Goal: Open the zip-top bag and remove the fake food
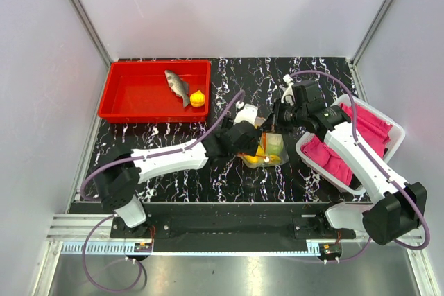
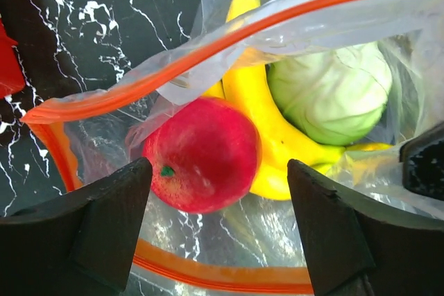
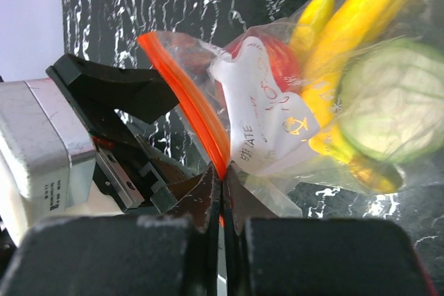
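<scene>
- The right gripper has its jaws pressed together on the orange-red zip strip of the zip-top bag, pinching one lip of the mouth.
- The left gripper is spread wide at the bag's mouth, with its two dark fingers set either side of a red apple. Whether they touch the fruit cannot be told.
- The mouth gapes. One zip strip arcs over the contents, and the other runs low beneath the left fingers.
- Inside the clear plastic, the apple lies nearest the opening. A yellow banana bunch curves behind it, and a pale green cabbage rests against the bananas.
- A white printed label shows on the bag's wall in the right wrist view.
- From above, the bag sits on the black marbled table, between the two arms near the table's middle.
- At the far left, a red tray holds a grey-silver fish and a small yellow-orange fruit, which touch each other.
- A white bin of pink cloth sits at the right, under the right arm.
</scene>
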